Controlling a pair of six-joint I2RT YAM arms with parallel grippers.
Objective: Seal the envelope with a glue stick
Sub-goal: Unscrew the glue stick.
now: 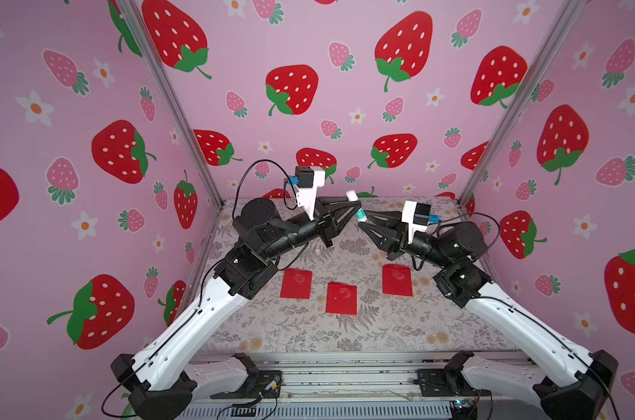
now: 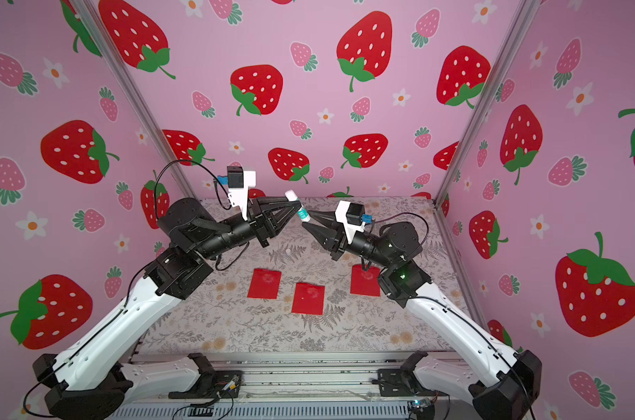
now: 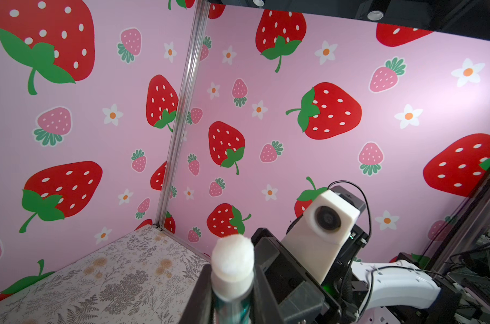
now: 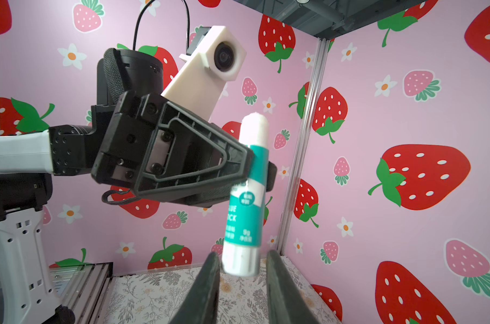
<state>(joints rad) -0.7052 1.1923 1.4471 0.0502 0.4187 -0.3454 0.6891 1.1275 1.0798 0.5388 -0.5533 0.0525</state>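
Note:
The glue stick (image 4: 248,196) is a white tube with a teal label, held upright in mid-air with its white glue tip (image 3: 232,252) pushed out at the top. My left gripper (image 3: 232,280) is shut on its upper body. My right gripper (image 4: 242,252) faces it from the opposite side; its fingers (image 4: 210,280) flank the tube's white base, with a gap still showing on one side. In both top views the two grippers (image 1: 357,207) (image 1: 362,219) meet at the glue stick (image 1: 360,216) over the far middle of the table. Three red envelopes (image 1: 296,284) (image 1: 341,298) (image 1: 397,280) lie flat below.
A floral cloth (image 1: 308,334) covers the table, walled by strawberry-print panels on three sides with metal corner posts (image 1: 185,120). A small white round piece (image 1: 317,251) lies on the cloth behind the envelopes. Both arm bases sit on the front rail (image 1: 326,374).

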